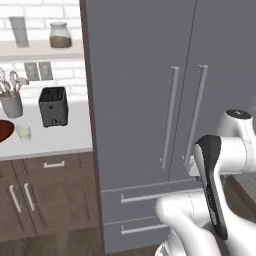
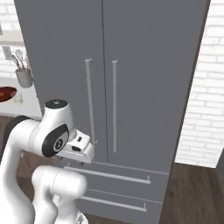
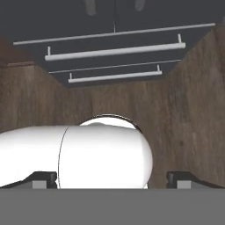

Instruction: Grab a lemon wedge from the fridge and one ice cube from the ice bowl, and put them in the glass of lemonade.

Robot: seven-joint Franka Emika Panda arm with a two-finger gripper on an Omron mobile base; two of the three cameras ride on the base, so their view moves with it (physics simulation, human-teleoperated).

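Fridge [image 1: 150,100] stands shut, both doors closed. Gripper [image 3: 112,179] points down at the floor before its drawers, fingers spread wide, holding nothing. Bowl [image 1: 4,131] and glass [image 1: 23,132] sit at nine o'clock on the counter [image 1: 60,137].

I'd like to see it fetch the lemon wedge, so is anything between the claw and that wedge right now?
Yes. Both doors of the fridge are shut, so the wedge stays hidden behind them. The open claw points down at the fridge drawers and floor.

Both fridge [image 1: 145,100] doors closed, blocking shelves; open floor [image 3: 184,110] before it.
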